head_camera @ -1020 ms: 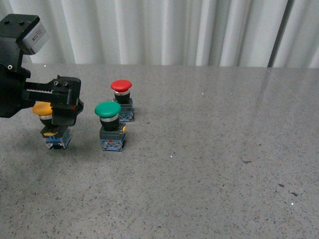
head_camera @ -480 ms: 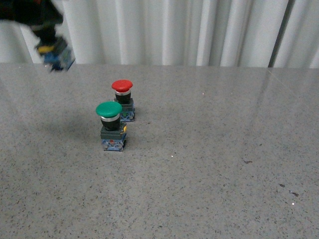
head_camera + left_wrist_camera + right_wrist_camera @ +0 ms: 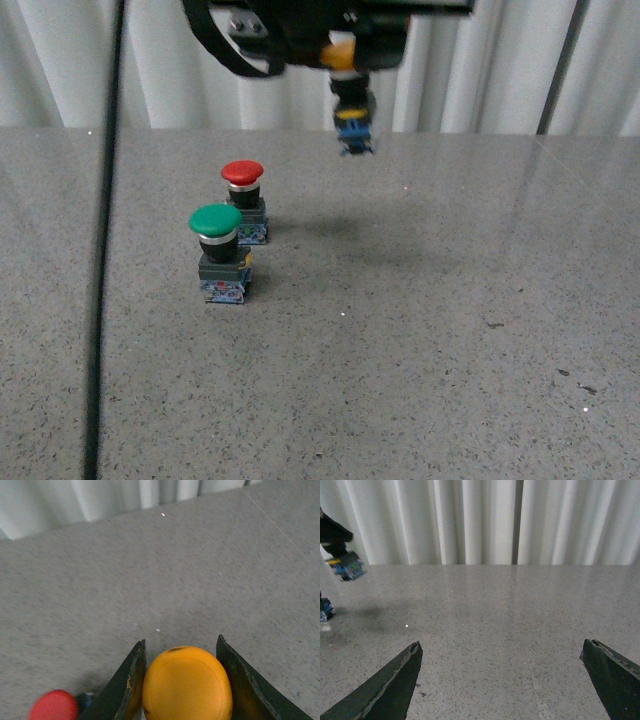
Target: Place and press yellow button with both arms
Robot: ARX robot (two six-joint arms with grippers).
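hanging above the table [image 3: 450, 300], left gripper [image 3: 181, 641] clamps the yellow button [image 3: 187, 685]; right gripper [image 3: 501, 645] gapes wide apart.

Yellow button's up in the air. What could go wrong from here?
The yellow button hangs high above the table, pinched only near its cap by the left fingers; a slip would drop it. Setting it down near the green button or red button might topple them.
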